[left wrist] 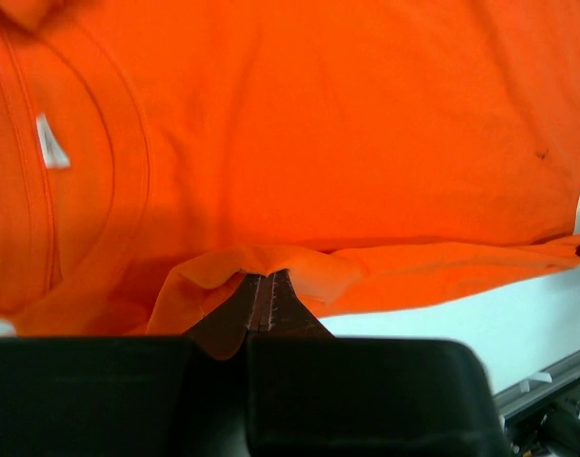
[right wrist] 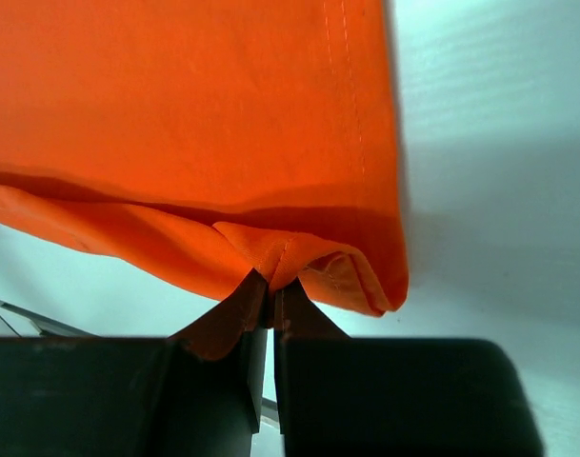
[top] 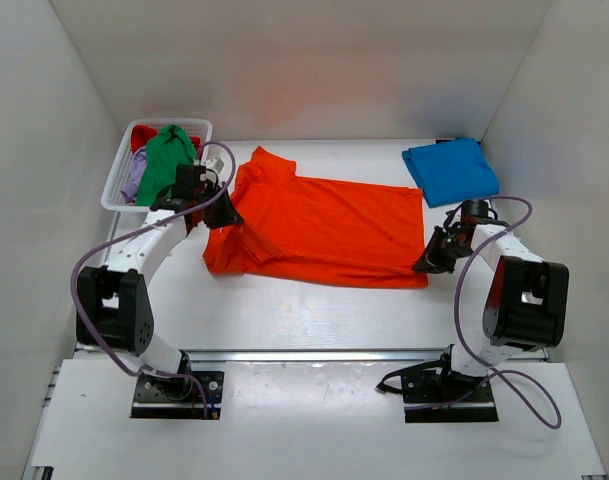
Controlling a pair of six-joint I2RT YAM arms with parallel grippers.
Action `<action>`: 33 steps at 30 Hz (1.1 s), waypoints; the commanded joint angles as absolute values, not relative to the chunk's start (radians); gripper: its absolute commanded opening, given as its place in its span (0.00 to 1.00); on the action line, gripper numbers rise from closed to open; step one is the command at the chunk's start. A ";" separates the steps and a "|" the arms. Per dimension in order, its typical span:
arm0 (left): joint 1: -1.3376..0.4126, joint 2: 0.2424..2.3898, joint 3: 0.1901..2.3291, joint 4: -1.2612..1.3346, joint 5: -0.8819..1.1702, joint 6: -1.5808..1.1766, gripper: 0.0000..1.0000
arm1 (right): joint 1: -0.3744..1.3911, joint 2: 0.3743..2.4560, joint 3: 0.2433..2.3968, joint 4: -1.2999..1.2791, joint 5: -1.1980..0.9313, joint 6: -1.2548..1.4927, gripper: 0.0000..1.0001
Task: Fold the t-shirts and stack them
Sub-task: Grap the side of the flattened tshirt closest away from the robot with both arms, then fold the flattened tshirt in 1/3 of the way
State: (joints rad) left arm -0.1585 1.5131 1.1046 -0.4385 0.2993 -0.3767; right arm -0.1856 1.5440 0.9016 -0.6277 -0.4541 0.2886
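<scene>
An orange t-shirt (top: 324, 230) lies spread across the middle of the white bench (top: 304, 310). Its long axis runs from 9 o'clock to 3 o'clock in the top view. The collar (left wrist: 90, 171), with a small white label (left wrist: 50, 143) inside it, points toward 9 o'clock and the straight hem faces 3 o'clock. 1 sleeve juts toward 11 o'clock. The near edge of the shirt is lifted into a loose fold along most of its length.

The 2 arms each hold that near edge. The left gripper (left wrist: 268, 290) is closed on a pinch of orange cloth at the collar end, at about 9 o'clock of the shirt. The right gripper (right wrist: 272, 295) is closed on the near hem corner, at about 4 o'clock, where the cloth bunches between its jaws.

A blue t-shirt (top: 450, 170), folded into a flat packet, rests at 2 o'clock on the bench, apart from the orange one and just beyond the right arm. At 10 o'clock a white lattice basket (top: 119, 185) holds a heaped green t-shirt (top: 166, 160), with a red t-shirt (top: 142, 135) behind it and a lilac t-shirt (top: 134, 180) beside it. The basket stands just beside the left arm's wrist.
</scene>
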 commanded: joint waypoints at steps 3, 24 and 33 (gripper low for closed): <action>-0.146 1.575 1.215 -0.419 0.308 -0.350 0.00 | -0.193 1.592 0.957 -0.584 -0.459 0.291 0.00; -0.136 1.655 1.303 -0.416 0.256 -0.342 0.47 | -0.106 1.465 0.982 -0.480 -0.219 0.311 0.52; -0.285 1.655 1.052 -0.311 0.193 -0.362 0.35 | -0.008 1.468 0.897 -0.361 -0.276 0.322 0.27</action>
State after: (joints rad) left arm -0.2638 1.6627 1.0561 -0.3641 0.2489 -0.3672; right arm -0.0334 1.4570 0.9134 -0.4416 -0.2756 0.3157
